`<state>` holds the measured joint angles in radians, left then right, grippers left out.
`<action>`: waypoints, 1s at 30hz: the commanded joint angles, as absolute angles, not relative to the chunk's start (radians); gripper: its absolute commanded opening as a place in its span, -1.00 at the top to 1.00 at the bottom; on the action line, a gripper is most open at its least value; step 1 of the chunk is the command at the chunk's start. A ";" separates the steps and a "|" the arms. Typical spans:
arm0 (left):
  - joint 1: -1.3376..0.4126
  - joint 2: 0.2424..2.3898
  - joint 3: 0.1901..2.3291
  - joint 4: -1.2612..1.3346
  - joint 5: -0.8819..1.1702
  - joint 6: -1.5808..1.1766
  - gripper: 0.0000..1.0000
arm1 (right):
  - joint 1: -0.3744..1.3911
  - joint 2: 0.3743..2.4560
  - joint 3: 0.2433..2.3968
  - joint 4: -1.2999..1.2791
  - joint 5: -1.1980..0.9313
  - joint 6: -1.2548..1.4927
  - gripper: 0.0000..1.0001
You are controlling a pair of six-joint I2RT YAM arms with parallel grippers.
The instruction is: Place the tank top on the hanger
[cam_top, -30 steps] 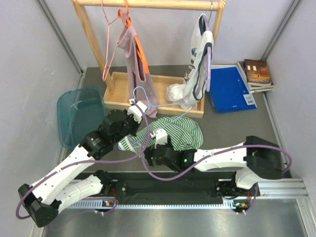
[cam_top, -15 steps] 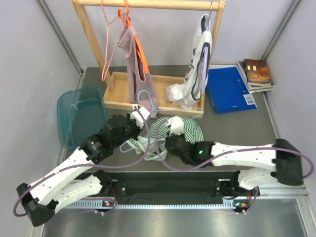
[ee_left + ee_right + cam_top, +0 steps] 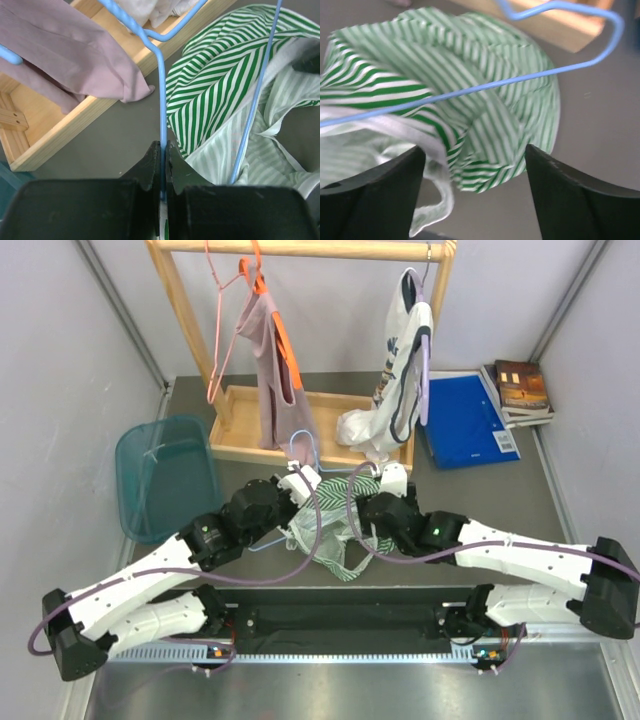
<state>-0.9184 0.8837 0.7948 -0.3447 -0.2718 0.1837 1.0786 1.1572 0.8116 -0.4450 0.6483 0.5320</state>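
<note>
The grey surface [image 3: 480,500] carries a wooden rack [image 3: 238,448] at the back. In front of the rack's tray, the tank top [image 3: 335,537] lies bunched in a loose heap between the two arms. Its green-and-white stripes are rumpled and folded over, and a white-edged strap trails toward the near side. The hanger [image 3: 161,90] is held low over this heap, with its hook end up by the tray beside the hanging mauve top [image 3: 75,50]. One blue wire crosses the striped cloth, but whether any of the wire passes inside the top cannot be told. The left gripper [image 3: 161,150] is pinched fully together on a straight run of the hanger's wire, which rises from between its jaws. The right gripper [image 3: 472,155] is spread wide and hangs directly over the tank top. Its dark fingers [image 3: 370,195] stand either side of the cloth and the strap runs close by one of them. It grips nothing that can be seen.
</note>
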 commanded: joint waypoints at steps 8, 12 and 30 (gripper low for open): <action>-0.939 0.939 0.807 -0.307 -0.356 0.146 1.00 | 1.189 1.088 0.638 -0.285 0.388 0.847 -0.70; -0.939 0.931 0.804 -0.304 -0.376 0.146 1.00 | 1.193 1.103 0.598 -0.235 0.330 0.885 -0.74; -0.940 0.836 0.792 -0.285 -0.393 0.156 1.00 | 1.115 1.088 0.509 -0.239 0.301 0.922 0.91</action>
